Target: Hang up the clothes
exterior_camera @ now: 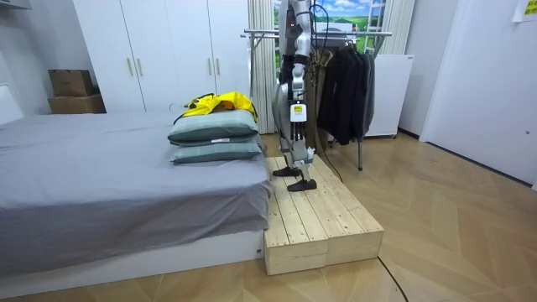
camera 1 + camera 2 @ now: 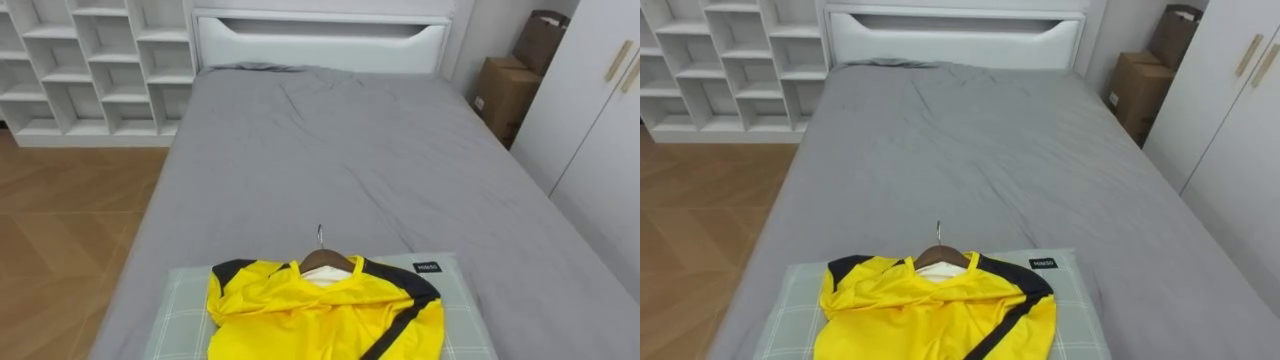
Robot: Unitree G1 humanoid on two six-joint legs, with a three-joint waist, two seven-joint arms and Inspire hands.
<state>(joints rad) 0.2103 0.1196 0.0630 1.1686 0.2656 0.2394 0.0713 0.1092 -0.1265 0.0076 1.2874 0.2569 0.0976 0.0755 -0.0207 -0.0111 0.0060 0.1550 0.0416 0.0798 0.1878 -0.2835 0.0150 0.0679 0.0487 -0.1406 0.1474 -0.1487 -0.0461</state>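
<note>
Where the head camera looks down along the grey bed (image 2: 340, 150), a yellow shirt (image 2: 320, 312) with dark trim lies on a pale green checked pillow (image 2: 178, 310) at the near end. Its collar sits on a wooden hanger (image 2: 327, 262) whose metal hook points toward the white headboard (image 2: 320, 45). A small dark label (image 2: 427, 266) lies on the pillow just beside the shirt's shoulder, its white print too small to read. Cardboard boxes (image 2: 505, 90) stand against the far wall by a white wardrobe (image 2: 600, 130).

In the room view the robot stands on a wooden platform (image 1: 323, 222) at the bedside. Its left hand (image 1: 294, 116) hangs at its side, and that hand is open. The shirt rests in front of this hand, at about its height and apart from it. Behind the hand stands a clothes rail (image 1: 336, 33) hung with dark garments (image 1: 344, 92).
</note>
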